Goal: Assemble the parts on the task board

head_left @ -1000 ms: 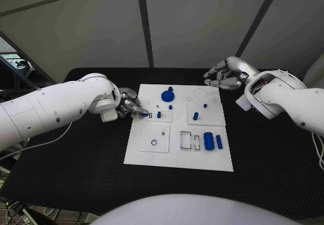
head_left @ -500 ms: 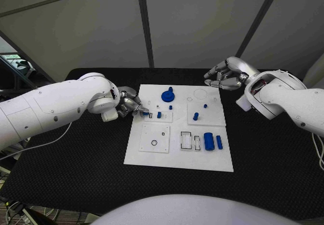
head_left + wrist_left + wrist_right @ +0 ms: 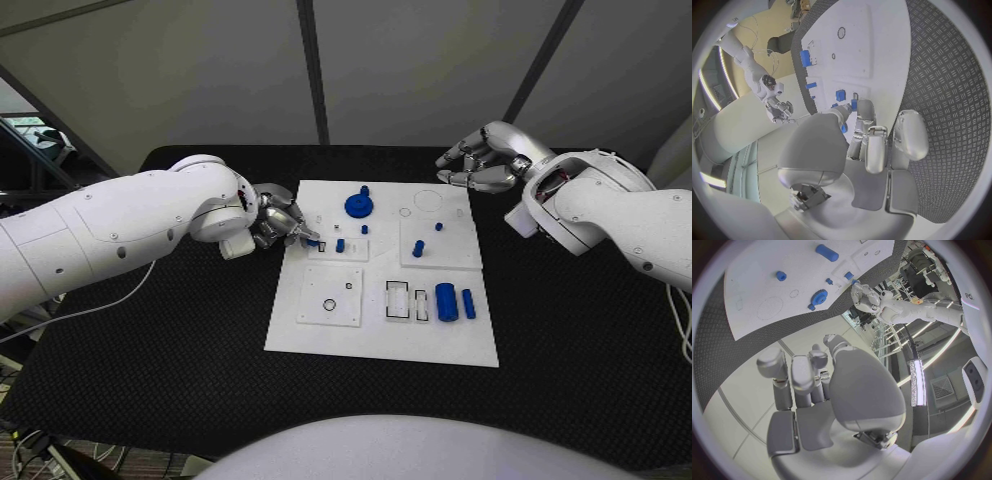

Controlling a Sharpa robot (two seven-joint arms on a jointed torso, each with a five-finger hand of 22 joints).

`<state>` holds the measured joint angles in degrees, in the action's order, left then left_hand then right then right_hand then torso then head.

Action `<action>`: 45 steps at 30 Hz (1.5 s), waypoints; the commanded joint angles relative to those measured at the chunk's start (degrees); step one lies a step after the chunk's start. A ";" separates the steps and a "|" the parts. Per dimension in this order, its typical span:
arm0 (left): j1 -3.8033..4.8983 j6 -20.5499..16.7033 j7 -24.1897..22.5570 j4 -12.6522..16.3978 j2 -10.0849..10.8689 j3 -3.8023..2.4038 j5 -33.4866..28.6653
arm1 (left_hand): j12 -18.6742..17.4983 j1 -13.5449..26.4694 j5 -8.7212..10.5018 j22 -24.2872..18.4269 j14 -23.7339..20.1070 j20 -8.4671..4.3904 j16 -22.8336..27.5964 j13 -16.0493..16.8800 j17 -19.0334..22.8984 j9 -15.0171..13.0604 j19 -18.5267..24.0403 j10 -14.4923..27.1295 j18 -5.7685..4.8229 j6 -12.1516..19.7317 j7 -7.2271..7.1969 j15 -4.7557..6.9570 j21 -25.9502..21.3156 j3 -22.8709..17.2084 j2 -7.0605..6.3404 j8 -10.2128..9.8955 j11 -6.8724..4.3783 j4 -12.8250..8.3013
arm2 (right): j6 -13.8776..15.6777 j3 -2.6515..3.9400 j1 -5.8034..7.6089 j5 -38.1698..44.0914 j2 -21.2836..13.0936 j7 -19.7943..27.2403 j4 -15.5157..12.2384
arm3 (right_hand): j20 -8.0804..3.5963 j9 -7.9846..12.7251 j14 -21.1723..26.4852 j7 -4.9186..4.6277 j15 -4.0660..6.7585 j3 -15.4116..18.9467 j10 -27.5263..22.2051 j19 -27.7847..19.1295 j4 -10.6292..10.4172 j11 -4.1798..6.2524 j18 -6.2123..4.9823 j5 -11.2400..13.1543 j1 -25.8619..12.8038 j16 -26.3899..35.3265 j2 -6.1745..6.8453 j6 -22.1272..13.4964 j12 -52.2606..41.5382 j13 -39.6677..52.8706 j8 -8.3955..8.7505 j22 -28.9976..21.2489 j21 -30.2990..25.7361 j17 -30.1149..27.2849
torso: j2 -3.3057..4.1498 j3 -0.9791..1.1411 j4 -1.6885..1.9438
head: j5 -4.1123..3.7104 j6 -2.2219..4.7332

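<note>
Head view: the left hand (image 3: 283,227) sits at the left edge of the board (image 3: 378,335), fingers curled in with the tips drawn together over a small blue part (image 3: 312,243) on the upper-left inset plate. The left wrist view shows the fingertips (image 3: 859,107) closed around a blue piece (image 3: 844,128) at the board's edge, so the hand pinches it. The left arm comes in low from the side, its wrist bent toward the board.

The right hand (image 3: 483,160) hovers off the board's upper-right corner, above the table (image 3: 577,330), fingers curled loosely inward with nothing in them; the right wrist view shows those fingers (image 3: 795,372) bunched side by side, clear of the board. The right arm is bent sharply at the elbow.

On the board, a blue gear (image 3: 358,206) stands near the top, small pegs (image 3: 340,244) beside the left hand, another peg (image 3: 418,248) on the upper-right plate, and two blue cylinders (image 3: 447,301) lie side by side at the lower right next to rectangular slots (image 3: 397,299).
</note>
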<state>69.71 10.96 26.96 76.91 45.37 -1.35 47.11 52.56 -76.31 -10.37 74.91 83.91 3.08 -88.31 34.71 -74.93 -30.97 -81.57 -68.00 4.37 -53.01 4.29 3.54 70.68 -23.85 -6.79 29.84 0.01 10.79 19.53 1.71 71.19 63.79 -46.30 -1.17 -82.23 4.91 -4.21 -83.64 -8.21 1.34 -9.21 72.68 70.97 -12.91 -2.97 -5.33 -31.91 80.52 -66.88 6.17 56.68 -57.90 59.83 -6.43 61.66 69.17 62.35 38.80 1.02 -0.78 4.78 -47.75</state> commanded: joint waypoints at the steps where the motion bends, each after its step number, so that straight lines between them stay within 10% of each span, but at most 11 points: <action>1: 0.12 -0.43 0.23 -0.05 -0.18 -0.05 0.21 | -0.26 0.18 -0.32 2.07 5.25 -0.05 0.05 -0.07 -12.40 -0.10 0.11 -0.23 0.13 -0.19 0.40 -0.35 0.08 -10.58 -0.59 0.28 0.08 -10.27 | -0.22 0.03 0.09 -0.01 0.00 0.20 -0.09 | 0.07 0.04 -1.11 0.00 0.05 -0.24 0.04 0.26 0.00 0.06 -1.05 -0.31 -0.43 0.05 0.09 0.31 -0.21 0.04 0.28 0.01 -0.16 0.05 | 0.03 -0.01 -0.02 | -0.08 0.01; 13: 1.70 5.19 0.78 -0.71 -2.37 -0.08 5.93 | 0.20 0.50 -1.21 2.58 5.41 -0.07 -0.29 0.47 -12.92 -0.26 -0.19 -0.89 0.01 -0.48 0.49 -0.30 0.68 -11.92 -1.12 0.46 0.10 -10.90 | -0.25 0.03 0.09 -0.01 0.19 0.20 -0.05 | 0.07 0.04 -1.11 0.00 0.05 -0.24 0.04 0.26 0.00 0.06 -1.05 -0.31 -0.43 0.05 0.09 0.31 -0.21 0.04 0.28 0.01 -0.16 0.05 | 0.04 -0.02 -0.06 | -0.02 0.07; 16: 2.59 7.77 1.27 -1.45 -3.22 -0.07 6.55 | 0.36 1.39 -5.51 2.87 5.47 -0.13 -0.42 0.65 -13.11 -0.71 -0.35 -1.44 -0.05 -0.68 0.49 -0.25 0.98 -12.55 -1.92 0.70 0.07 -11.21 | -0.22 0.03 0.09 -0.01 0.24 0.19 -0.03 | 0.07 0.04 -1.11 0.00 0.05 -0.24 0.04 0.26 0.00 0.06 -1.05 -0.31 -0.43 0.05 0.09 0.31 -0.21 0.04 0.28 0.01 -0.16 0.05 | 0.02 0.03 -0.02 | -0.06 0.01; 24: 4.91 13.97 2.36 -3.24 -5.16 0.06 7.16 | 0.89 1.76 -6.75 3.16 5.58 -0.17 -0.63 1.40 -13.43 -1.10 -0.52 -2.07 -0.12 -0.82 0.44 -0.18 1.31 -12.84 -2.19 0.86 -0.01 -11.56 | -0.11 0.03 0.09 -0.01 0.38 0.14 -0.02 | 0.08 0.04 -1.11 0.00 0.04 -0.32 0.02 0.30 -0.10 0.06 -1.04 -0.36 -0.51 0.07 0.06 0.31 -0.18 0.01 0.28 0.05 -0.14 0.04 | 0.02 0.03 -0.01 | 0.01 -0.17; 45: 6.81 14.60 3.82 -5.40 -9.09 3.20 13.78 | 1.32 3.32 -11.42 4.02 5.65 -0.48 -0.76 2.34 -13.64 -2.44 -1.07 -3.39 -0.33 -1.41 0.12 0.15 2.29 -13.58 -3.03 0.94 -0.34 -12.54 | 0.59 0.03 0.10 -0.01 0.32 0.08 -0.39 | 0.08 0.04 -1.11 0.00 0.04 -0.37 0.01 0.31 -0.13 0.07 -1.04 -0.38 -0.53 0.10 0.06 0.31 -0.17 -0.01 0.28 0.07 -0.13 0.02 | -0.01 -0.02 -0.02 | 0.43 -0.51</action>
<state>76.37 25.48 30.11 71.55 36.53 1.80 57.52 53.68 -73.50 -21.48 74.91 83.92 2.46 -88.75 37.00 -74.93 -33.37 -82.19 -71.01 4.36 -53.99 4.41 3.55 72.68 -25.40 -9.57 30.45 -0.31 10.34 19.60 1.71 71.20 63.79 -46.00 -1.25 -82.44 4.91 -4.22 -83.64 -8.21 1.34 -9.36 72.68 70.96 -13.06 -2.97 -5.33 -31.91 80.52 -66.88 6.17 56.68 -57.90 59.81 -6.43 61.65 69.17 62.32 38.75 1.01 -0.73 5.16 -48.24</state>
